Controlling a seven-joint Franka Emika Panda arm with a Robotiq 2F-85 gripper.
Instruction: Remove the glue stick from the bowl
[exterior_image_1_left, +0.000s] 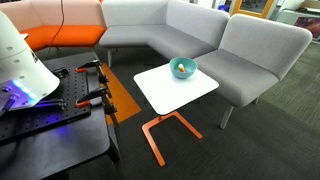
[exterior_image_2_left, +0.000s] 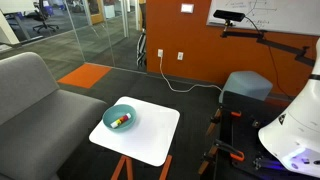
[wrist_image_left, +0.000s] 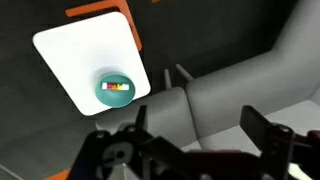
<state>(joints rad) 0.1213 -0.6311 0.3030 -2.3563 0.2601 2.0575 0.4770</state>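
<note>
Grey fabric sofa behind white square tabletop. Black gripper at 6 o'clock in wrist view, fingers spread wide, empty. Small round teal bowl at tabletop's 5 o'clock edge in wrist view. Inside it, tiny whitish-red glue stick, flat, long axis 9-to-3 in wrist view; cap end unclear.

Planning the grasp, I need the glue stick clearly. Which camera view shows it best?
The wrist view: it looks down into the bowl, showing the glue stick unobstructed. In an exterior view it is a small coloured streak; in an exterior view it is a small spot inside the bowl.
</note>
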